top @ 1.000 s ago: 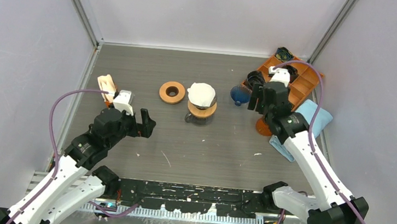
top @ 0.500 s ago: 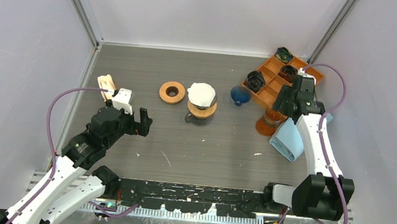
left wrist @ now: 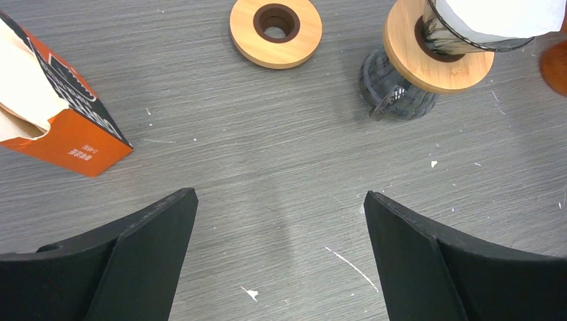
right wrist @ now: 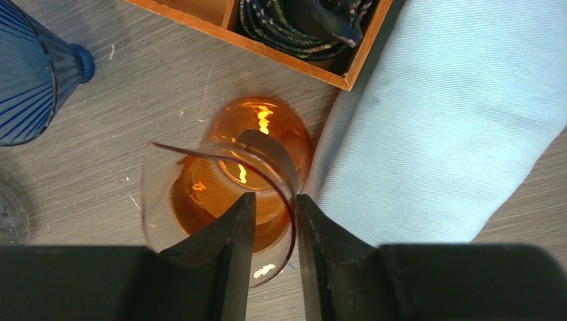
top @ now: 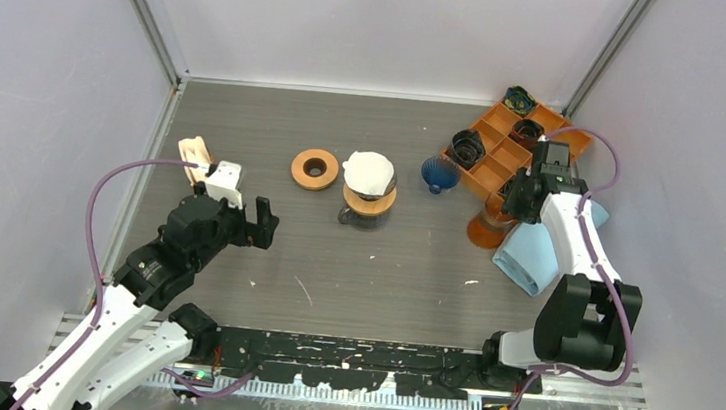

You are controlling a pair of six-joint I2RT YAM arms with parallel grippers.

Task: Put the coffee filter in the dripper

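The white coffee filter (top: 368,171) sits in the wooden-collared dripper (top: 371,199); to the right of this dripper the right gripper (right wrist: 274,198) is closing on the rim of an orange glass dripper (right wrist: 264,124), and to its near left the left gripper (left wrist: 279,196) hangs with fingers spread wide.

White filter (top: 369,171) — in dripper (top: 370,200) (upright)

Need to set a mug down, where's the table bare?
Bare: front middle of the table, between left gripper and cloth; also the strip behind the ring. Crowded: the right back, around tray, blue dripper and orange dripper.
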